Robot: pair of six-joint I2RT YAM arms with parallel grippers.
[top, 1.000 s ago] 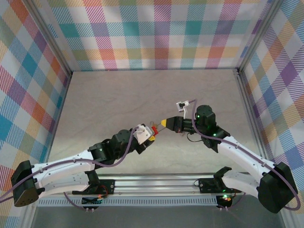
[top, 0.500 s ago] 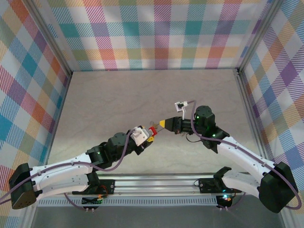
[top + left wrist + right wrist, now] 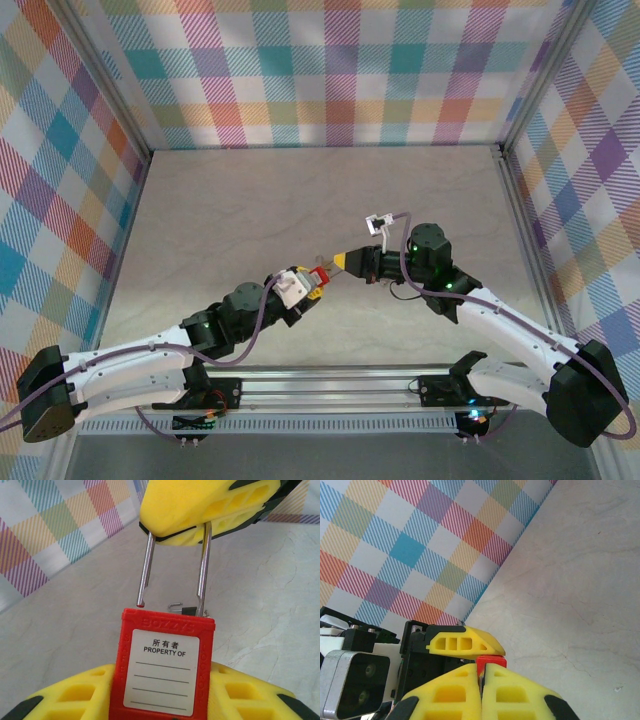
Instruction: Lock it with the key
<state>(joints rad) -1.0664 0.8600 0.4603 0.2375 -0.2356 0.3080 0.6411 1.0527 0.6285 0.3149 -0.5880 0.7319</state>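
white links (image 3: 130,356), black joints (image 3: 432,248), purple cables (image 3: 263,312) — end effector fingers (image 3: 450,695) yellow, slotted.

1 red padlock (image 3: 162,672); 2 pincers, the left pincer (image 3: 319,283) and the right pincer (image 3: 343,260); 1 table (image 3: 230,210); 1 small metal item (image 3: 176,606).

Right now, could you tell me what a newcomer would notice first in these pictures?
The red padlock, labelled PROPERTY OF, is gripped in the left hand above the table. Its steel shackle is open, one leg out of the body, with the right hand pinching its top. Bright plaid walls surround everything.
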